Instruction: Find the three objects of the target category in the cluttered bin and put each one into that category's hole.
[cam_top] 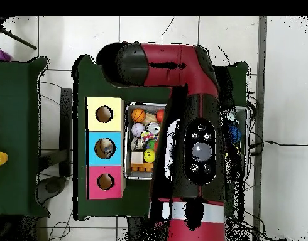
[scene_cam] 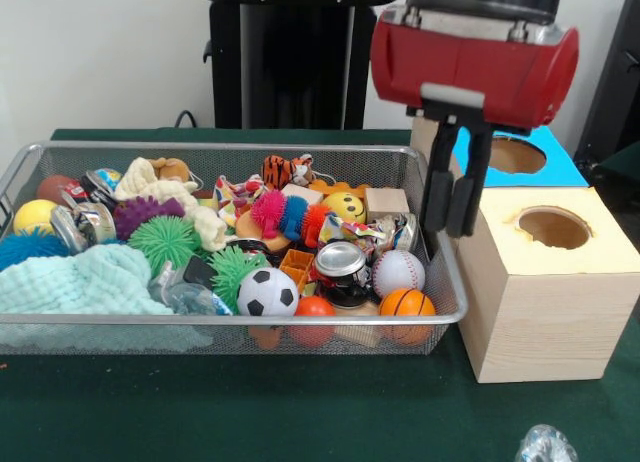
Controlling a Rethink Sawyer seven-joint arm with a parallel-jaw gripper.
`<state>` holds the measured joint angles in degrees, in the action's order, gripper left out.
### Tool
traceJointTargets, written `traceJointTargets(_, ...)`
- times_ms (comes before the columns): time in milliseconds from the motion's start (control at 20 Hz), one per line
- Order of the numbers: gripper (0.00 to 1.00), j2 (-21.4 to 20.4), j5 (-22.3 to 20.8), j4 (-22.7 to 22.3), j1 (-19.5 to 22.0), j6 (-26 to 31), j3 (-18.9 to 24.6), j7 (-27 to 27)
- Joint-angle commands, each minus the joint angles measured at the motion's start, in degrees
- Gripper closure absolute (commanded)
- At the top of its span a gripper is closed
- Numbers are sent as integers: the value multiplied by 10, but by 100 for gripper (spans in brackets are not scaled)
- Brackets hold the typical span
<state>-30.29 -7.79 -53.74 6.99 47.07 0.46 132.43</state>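
The silver wire-mesh bin (scene_cam: 230,150) is full of balls, spiky toys and cloths. My gripper (scene_cam: 452,197) hangs from the red wrist over the bin's right end, next to the plain wooden box (scene_cam: 545,302). Its two dark fingers are together and hold nothing. A crumpled clear plastic bottle (scene_cam: 188,296) lies in the bin's front, between the mint cloth and the soccer ball. Another clear bottle (scene_cam: 545,445) lies on the green table in front of the wooden box. No blue-labelled bottle shows. In the overhead view the arm covers most of the bin (cam_top: 132,164) and hides the gripper.
Crushed metal cans (scene_cam: 341,264) (scene_cam: 72,225) lie among the toys. A blue box (scene_cam: 560,165) with a hole stands behind the wooden one. From above, three boxes stand in a row: plain (cam_top: 104,100), blue (cam_top: 93,149) with something pale in its hole, pink (cam_top: 93,183).
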Motion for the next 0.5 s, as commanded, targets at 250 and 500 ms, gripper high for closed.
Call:
traceJointTargets(250, 100, 2, 11, -84, 2, 47, 2, 37)
traceJointTargets(500, 100, 2, 12, -87, 4, 44, 2, 33)
